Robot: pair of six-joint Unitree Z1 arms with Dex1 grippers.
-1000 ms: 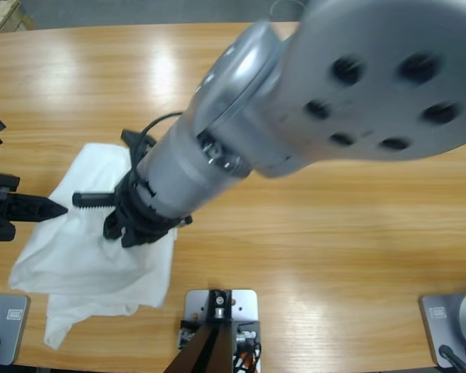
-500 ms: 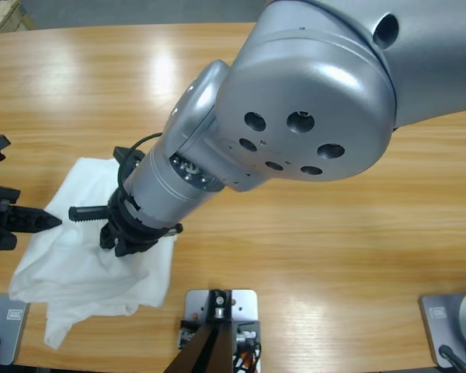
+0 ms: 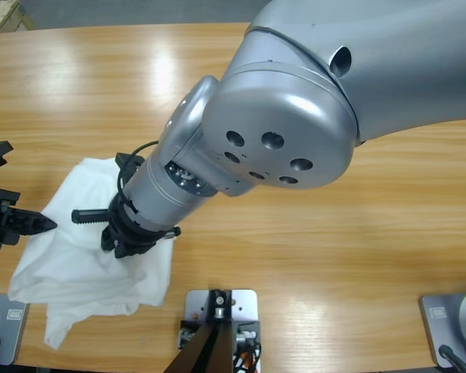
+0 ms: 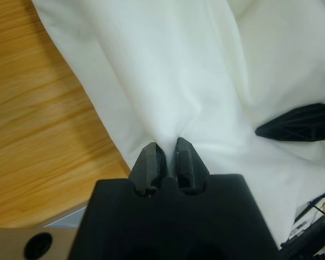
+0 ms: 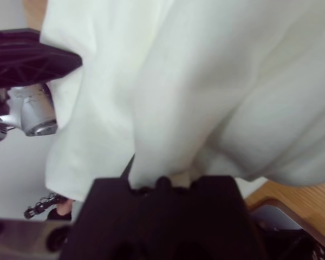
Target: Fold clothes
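Note:
A crumpled white T-shirt (image 3: 78, 260) lies at the table's front left, partly lifted into a ridge. At the left edge, my left gripper (image 3: 48, 224) is shut on a fold of its edge; the left wrist view shows the jaws (image 4: 167, 147) pinched together on white cloth (image 4: 195, 70). My right gripper (image 3: 81, 217) reaches down from the upper right onto the shirt's middle, one jaw lying over the cloth. In the right wrist view the cloth (image 5: 206, 86) bunches out of the gripper's mouth and hides its jaws. The two grippers' tips are close together.
The wooden table (image 3: 349, 233) stretches bare to the right and back. The right arm's large silver elbow (image 3: 295, 116) hangs over the middle and hides part of the table. A wooden crate corner (image 3: 0, 12) shows at the far left.
Both grippers have shifted slightly left and toward the front edge, taking the shirt with them. The right arm's elbow has swung left and lower over the table.

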